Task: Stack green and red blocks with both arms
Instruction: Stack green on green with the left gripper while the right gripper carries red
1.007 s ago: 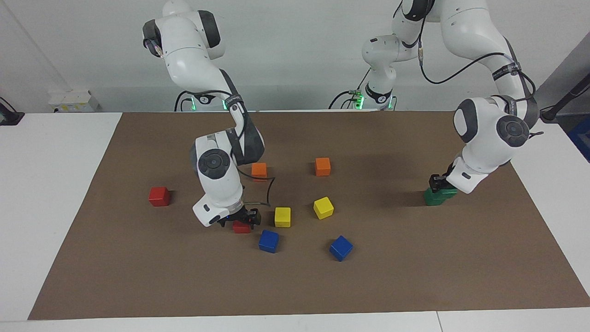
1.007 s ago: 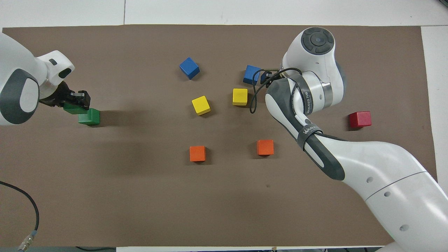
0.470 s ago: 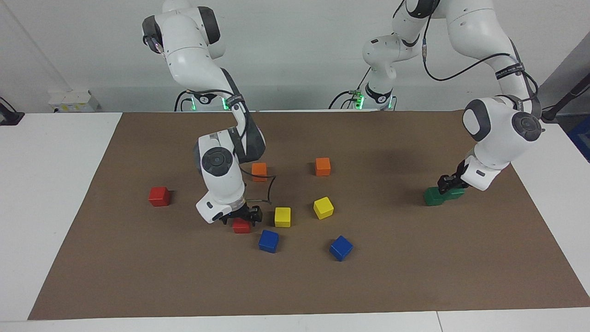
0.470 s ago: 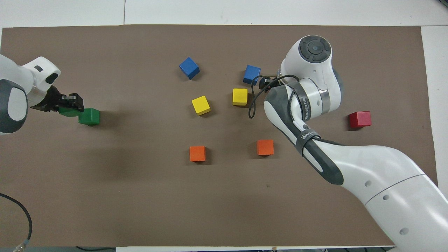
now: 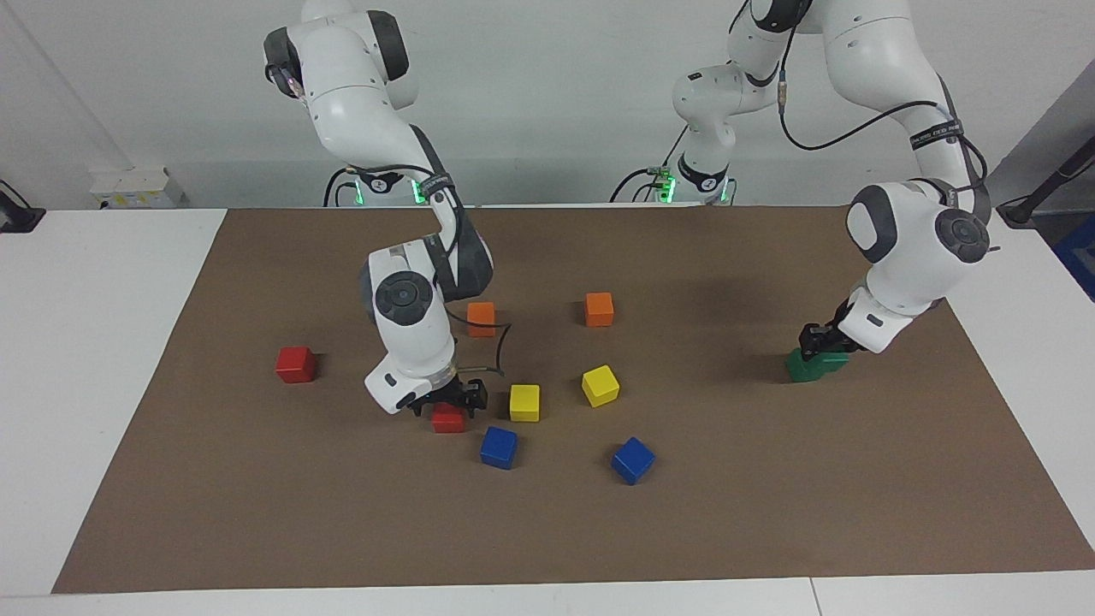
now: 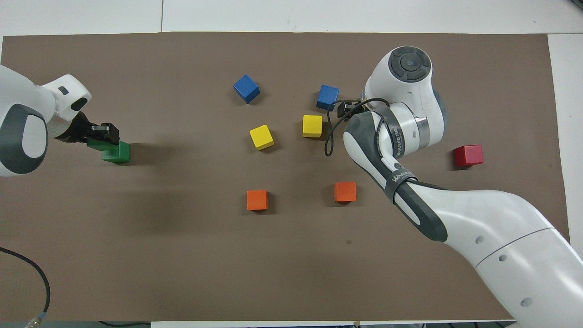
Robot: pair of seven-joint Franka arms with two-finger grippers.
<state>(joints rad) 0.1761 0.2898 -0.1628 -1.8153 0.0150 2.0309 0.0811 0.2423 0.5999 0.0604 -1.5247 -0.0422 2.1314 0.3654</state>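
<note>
the left gripper [image 5: 819,344] has its fingers clenched on a green block [image 5: 831,361], held partly over a second green block [image 5: 802,366] on the mat [image 5: 770,530] near the left arm's end. the right gripper [image 5: 448,407] is low over a red block [image 5: 448,420], fingers spread wide around it. the yellow block [image 5: 524,402] sits just beside it, a blue block [image 5: 499,447] near at 5 o'clock (facing view). the other red block [image 5: 296,364] stands well apart, with open mat around it, toward the right arm's end of the tabletop [image 5: 94,342].

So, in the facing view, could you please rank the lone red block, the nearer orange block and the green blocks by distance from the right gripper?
From the right gripper:
1. Orange block, nearer the robots.
2. Lone red block, toward the right arm's end.
3. Green blocks, at the left arm's end.
</note>
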